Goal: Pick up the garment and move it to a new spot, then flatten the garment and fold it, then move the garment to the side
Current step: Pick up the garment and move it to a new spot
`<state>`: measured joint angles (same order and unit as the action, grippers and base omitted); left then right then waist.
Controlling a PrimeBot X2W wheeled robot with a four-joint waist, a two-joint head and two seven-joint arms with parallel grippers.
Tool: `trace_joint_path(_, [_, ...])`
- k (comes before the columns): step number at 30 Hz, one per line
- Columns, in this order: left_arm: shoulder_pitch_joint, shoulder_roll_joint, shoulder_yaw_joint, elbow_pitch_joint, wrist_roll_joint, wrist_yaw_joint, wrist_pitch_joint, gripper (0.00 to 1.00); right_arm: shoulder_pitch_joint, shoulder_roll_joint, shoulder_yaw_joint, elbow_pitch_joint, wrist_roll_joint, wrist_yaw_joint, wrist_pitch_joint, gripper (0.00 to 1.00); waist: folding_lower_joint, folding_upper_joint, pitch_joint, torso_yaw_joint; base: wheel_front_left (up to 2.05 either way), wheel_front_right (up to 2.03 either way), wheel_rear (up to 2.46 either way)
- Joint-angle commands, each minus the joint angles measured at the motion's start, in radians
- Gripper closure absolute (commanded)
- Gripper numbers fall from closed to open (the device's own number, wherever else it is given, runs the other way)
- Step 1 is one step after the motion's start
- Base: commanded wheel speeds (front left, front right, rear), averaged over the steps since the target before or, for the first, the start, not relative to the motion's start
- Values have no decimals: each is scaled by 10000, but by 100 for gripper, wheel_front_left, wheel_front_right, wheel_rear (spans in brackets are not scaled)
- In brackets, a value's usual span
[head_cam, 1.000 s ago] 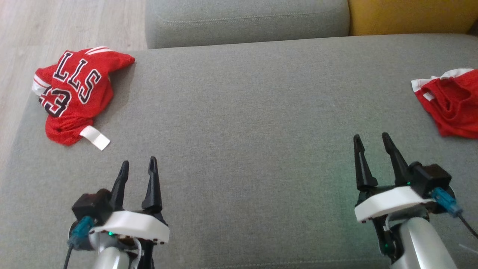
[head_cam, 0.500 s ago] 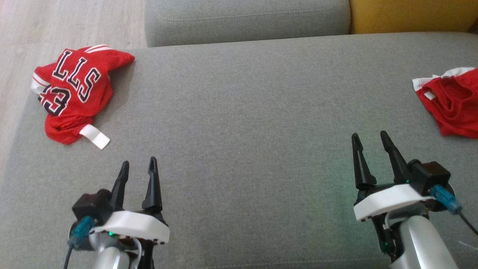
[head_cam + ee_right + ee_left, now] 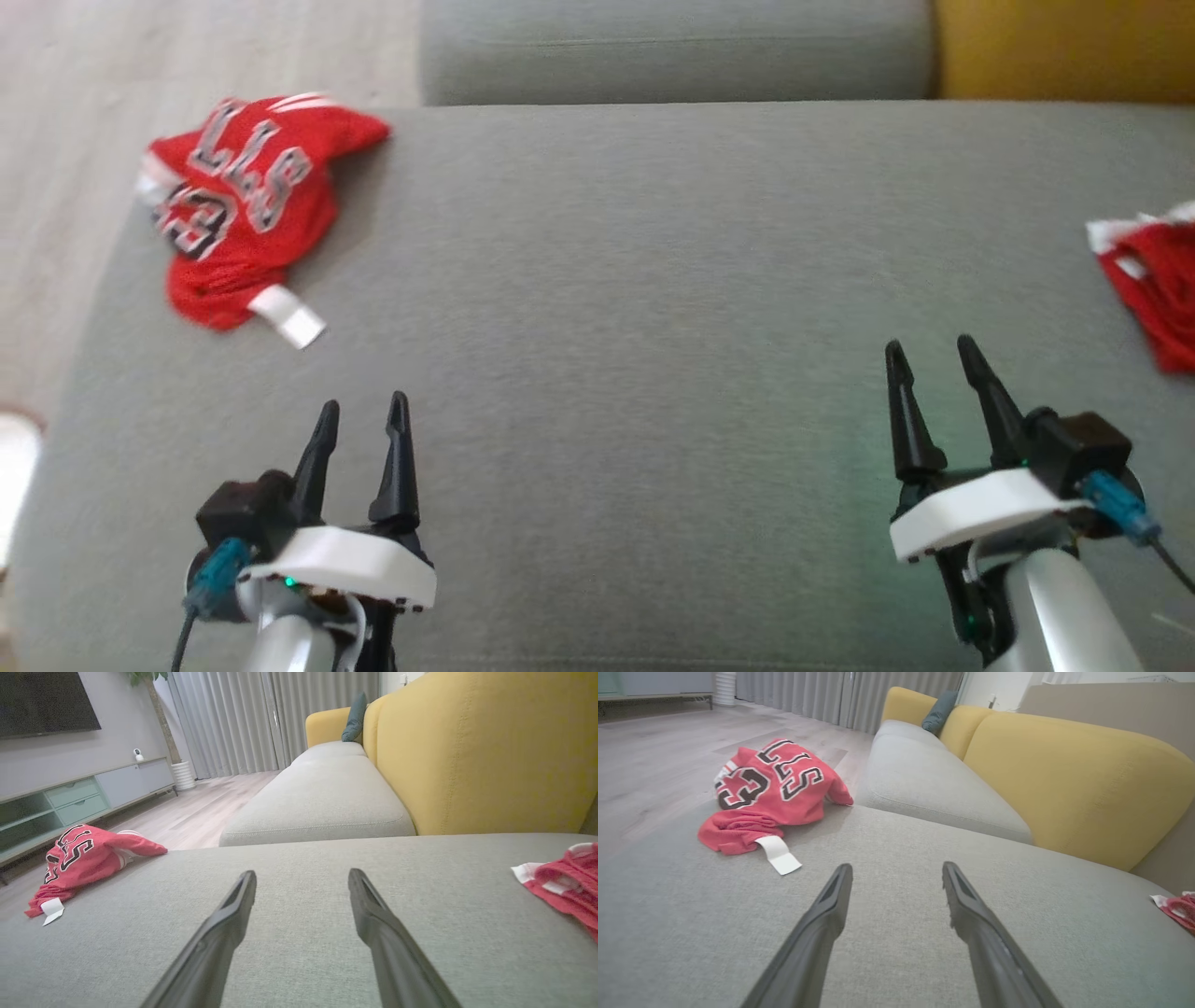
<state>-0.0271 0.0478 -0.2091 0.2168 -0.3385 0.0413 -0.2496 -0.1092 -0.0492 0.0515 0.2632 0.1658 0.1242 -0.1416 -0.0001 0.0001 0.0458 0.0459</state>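
Jersey [image 3: 247,210] blurred; right garment [image 3: 1153,289] edge-cropped

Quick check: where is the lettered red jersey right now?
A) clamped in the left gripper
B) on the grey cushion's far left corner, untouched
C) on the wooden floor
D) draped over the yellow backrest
B: the red jersey lies crumpled at the far left corner of the grey cushion, ahead of the open left gripper, which touches nothing.
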Motion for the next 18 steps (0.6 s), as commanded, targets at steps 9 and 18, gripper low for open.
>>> trace_joint_path(9, [-383, 24, 387, -285, -5, 49, -122, 0, -34, -11, 466, -473, -22, 65, 48, 0, 1, -1, -156, 3142, 0, 0, 0])
trace_joint_path(18, [-65, 24, 731, -365, 150, -18, -122, 0, 48, -11, 908, -466, 91, 65, 87, 0, 1, -1, -317, 4837, 0, 0, 0])
